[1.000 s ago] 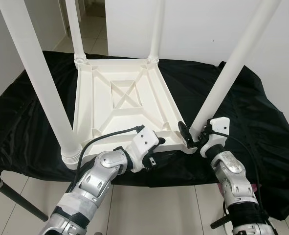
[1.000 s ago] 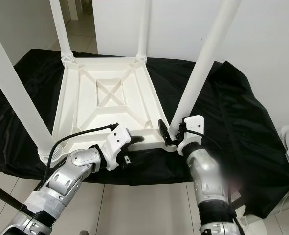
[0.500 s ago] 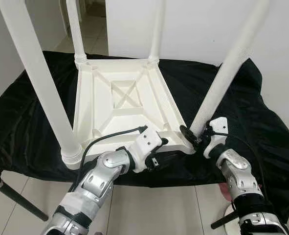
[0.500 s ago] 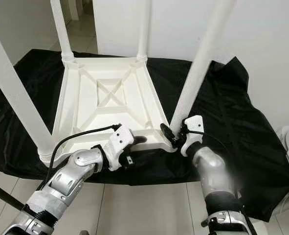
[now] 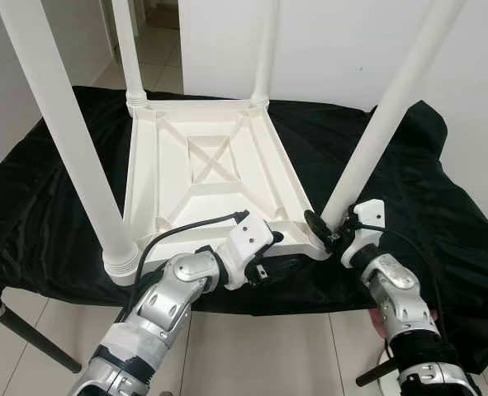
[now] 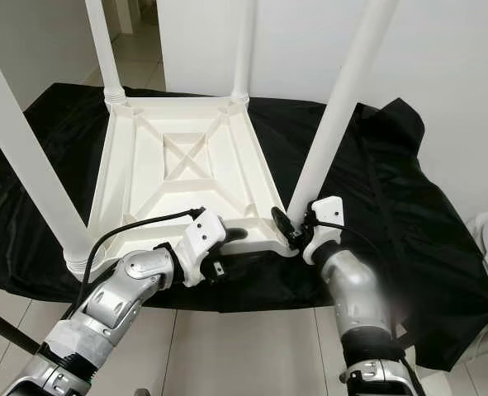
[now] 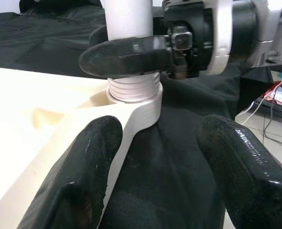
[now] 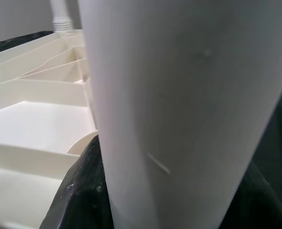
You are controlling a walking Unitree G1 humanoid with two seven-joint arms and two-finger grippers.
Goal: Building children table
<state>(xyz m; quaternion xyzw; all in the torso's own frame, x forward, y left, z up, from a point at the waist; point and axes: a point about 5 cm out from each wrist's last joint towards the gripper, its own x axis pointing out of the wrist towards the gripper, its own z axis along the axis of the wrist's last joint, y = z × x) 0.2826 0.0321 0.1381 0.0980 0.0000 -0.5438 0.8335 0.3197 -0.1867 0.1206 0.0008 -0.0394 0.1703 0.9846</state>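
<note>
Left eye view: an upturned white children's table (image 5: 210,177) is lying top-down on a worktop (image 5: 45,190) draped in black cloth, four legs pointing up. The right gripper (image 5: 326,231) is clamping its jaws around the near-right leg (image 5: 376,140) just above the threaded collar, where the leg is meeting the corner socket (image 7: 141,102). The left gripper (image 7: 164,167) is sitting at the tabletop's near edge beside that corner, jaws spread wide with one finger (image 7: 83,167) overlapping the white rim and the other over the cloth; they are gripping nothing. The step in hand appears to be screwing this leg home. Doing it well likely means keeping the leg square to the socket so the threads are not crossing, turning in short twists, and bracing the tabletop so it is not sliding on the cloth.
</note>
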